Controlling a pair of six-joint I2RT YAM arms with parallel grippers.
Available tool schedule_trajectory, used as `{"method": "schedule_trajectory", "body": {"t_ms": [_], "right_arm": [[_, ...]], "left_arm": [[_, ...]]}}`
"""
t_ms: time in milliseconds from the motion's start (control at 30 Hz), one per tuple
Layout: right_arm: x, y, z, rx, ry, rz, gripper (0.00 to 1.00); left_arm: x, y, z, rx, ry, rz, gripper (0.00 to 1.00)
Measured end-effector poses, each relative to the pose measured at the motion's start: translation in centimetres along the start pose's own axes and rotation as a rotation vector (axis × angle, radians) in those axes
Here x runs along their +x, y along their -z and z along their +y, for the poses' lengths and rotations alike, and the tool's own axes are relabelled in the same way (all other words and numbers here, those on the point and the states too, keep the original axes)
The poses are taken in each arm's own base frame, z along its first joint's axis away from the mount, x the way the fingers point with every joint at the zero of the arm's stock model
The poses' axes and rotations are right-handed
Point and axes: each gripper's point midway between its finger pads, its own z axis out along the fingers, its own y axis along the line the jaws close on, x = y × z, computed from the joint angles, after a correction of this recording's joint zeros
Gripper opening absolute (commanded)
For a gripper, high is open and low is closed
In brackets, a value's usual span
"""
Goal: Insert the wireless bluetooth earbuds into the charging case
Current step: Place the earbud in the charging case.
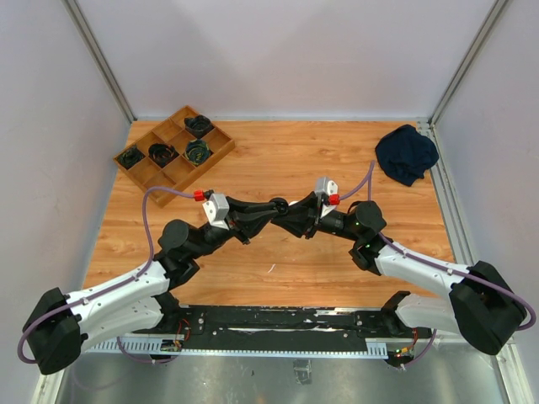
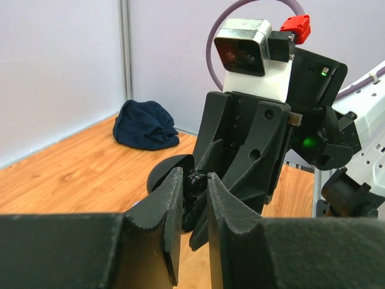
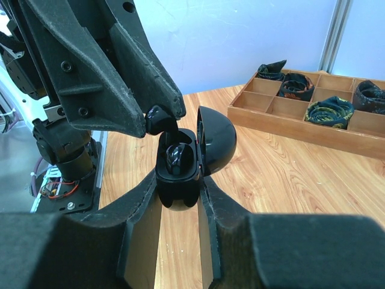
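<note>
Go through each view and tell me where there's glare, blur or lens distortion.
Top external: even, soft light, faint shadows; the wall rails lean outward, a wide-lens effect. Left wrist: the near finger bases are dark and blurred; the blue cloth behind is slightly soft. Right wrist: pale highlights on the glossy black charging case; the wooden tray behind is fairly sharp.

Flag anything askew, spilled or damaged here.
Nothing stands out. The right gripper holds the charging case, lid open, one earbud seated inside; the left gripper holds a second earbud at its mouth. The crumpled navy cloth and the wooden tray sit apart at the far corners.
</note>
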Motion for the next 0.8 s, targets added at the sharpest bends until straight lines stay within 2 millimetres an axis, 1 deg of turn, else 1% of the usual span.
{"method": "schedule_trajectory", "body": {"t_ms": [133, 333, 567, 733, 800], "right_arm": [[0.0, 0.0, 0.0, -0.001, 0.001, -0.001, 0.14], [0.0, 0.0, 0.0, -0.001, 0.001, 0.000, 0.14], [0.0, 0.0, -0.1, 0.004, 0.007, 0.001, 0.14], [0.1, 0.0, -0.1, 0.005, 0.008, 0.004, 0.14], [0.1, 0.0, -0.1, 0.005, 0.009, 0.004, 0.14]], "left_arm": [[0.2, 0.2, 0.0, -0.002, 0.001, 0.001, 0.23], [0.2, 0.3, 0.0, -0.003, 0.001, 0.004, 0.28], [1.0, 0.4, 0.2, -0.015, 0.010, 0.033, 0.35], [1.2, 0.6, 0.3, -0.027, 0.014, 0.047, 0.42], [1.1, 0.7, 0.4, -0.033, 0.020, 0.049, 0.47]]}}
